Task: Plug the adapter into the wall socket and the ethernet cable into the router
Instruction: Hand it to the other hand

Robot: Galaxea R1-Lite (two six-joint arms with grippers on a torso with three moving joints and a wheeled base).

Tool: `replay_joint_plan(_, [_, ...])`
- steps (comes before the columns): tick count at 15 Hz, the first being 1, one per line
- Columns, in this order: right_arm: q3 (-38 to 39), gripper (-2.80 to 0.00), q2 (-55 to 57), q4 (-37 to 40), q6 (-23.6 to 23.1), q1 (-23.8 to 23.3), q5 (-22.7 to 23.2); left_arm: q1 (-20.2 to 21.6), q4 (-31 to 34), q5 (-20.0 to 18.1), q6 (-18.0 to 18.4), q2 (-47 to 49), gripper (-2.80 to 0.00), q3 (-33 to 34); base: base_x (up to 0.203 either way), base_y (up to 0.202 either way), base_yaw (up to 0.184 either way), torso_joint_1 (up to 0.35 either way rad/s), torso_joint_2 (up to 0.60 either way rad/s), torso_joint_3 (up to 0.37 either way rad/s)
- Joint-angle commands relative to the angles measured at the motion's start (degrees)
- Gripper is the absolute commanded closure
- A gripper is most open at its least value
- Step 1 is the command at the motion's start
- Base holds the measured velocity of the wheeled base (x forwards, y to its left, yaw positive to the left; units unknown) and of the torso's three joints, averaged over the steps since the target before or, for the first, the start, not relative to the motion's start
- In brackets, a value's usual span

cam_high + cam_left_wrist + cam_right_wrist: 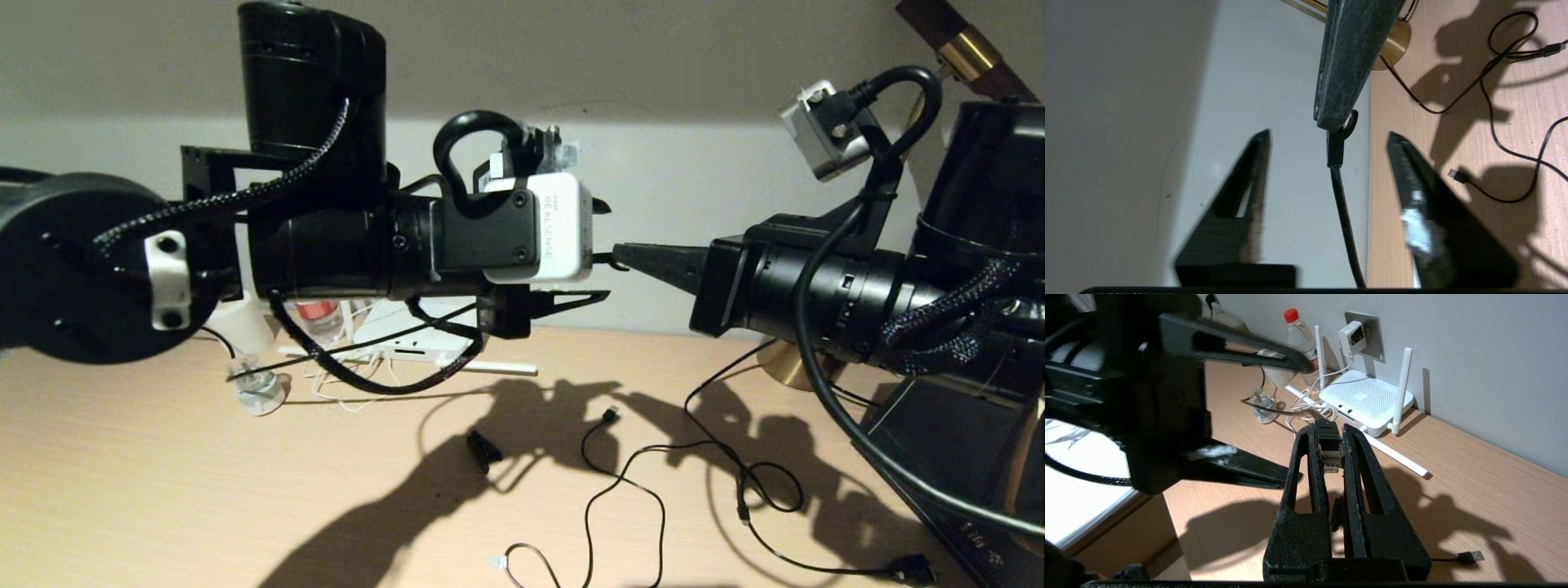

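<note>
My right gripper [1327,435] is shut on the ethernet cable's clear connector [1328,455], held in the air above the desk. The black ethernet cable [1345,224] runs back between the spread fingers of my left gripper [1329,134], which is open and touches nothing. The two grippers meet tip to tip, left gripper [602,251] facing right gripper [620,255]. The white router [1367,400] lies by the wall with two antennas up and two flat on the desk. Above it, the white adapter [1351,335] sits on the grey wall socket [1372,339], its thin cord hanging down.
A red-capped water bottle [1300,335] stands left of the router. Black cables loop over the desk, one with a USB tip [608,415] and one with a chunky plug [910,566]. A brass lamp base [788,367] is at the right, and a clear plug-in lamp [257,392] at the left.
</note>
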Motion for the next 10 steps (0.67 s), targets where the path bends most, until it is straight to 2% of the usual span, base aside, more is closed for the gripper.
replay_joint_plan(1, [0.5, 0.00, -0.5, -0.3, 1.6, 0.0, -1.8, 0.4, -0.1, -0.2, 0.4, -2.6, -2.80, 1.8, 0.000, 0.000, 0.000, 0.000, 0.00, 0.000])
replay_joint_plan(4, [-3.1, 0.00, -0.5, 0.7, 12.7, -0.1, -3.3, 5.2, -4.1, -2.4, 0.5, -6.2, -2.80, 10.0, 0.000, 0.000, 0.000, 0.000, 0.00, 0.000])
replay_joint_plan(5, [-5.8, 0.00, 0.0, 3.6, 16.5, -0.1, -3.2, 6.5, -8.4, -3.7, 0.6, -6.7, -2.80, 13.8, 0.000, 0.000, 0.000, 0.000, 0.00, 0.000])
replay_joint_plan(7, [-11.7, 0.00, 1.3, 11.8, 24.2, -0.1, -2.0, 7.6, -18.7, -8.7, 0.6, -6.6, -2.80, 17.5, 0.000, 0.000, 0.000, 0.000, 0.00, 0.000])
replay_joint_plan(8, [-14.6, 0.00, 2.0, 14.2, 30.7, -0.2, 0.4, 7.8, -21.8, -11.5, 0.7, -6.2, -2.80, 17.7, 0.000, 0.000, 0.000, 0.000, 0.00, 0.000])
replay_joint_plan(9, [-17.1, 0.00, 2.5, 16.0, 36.3, -0.6, 5.6, 7.8, -23.6, -12.9, 1.0, -5.4, -2.80, 16.8, 0.000, 0.000, 0.000, 0.000, 0.00, 0.000])
replay_joint_plan(10, [-19.3, 0.00, 2.8, 18.9, 40.0, -1.5, 10.2, 7.8, -25.0, -14.0, 1.6, -4.4, -2.80, 15.4, 0.000, 0.000, 0.000, 0.000, 0.00, 0.000])
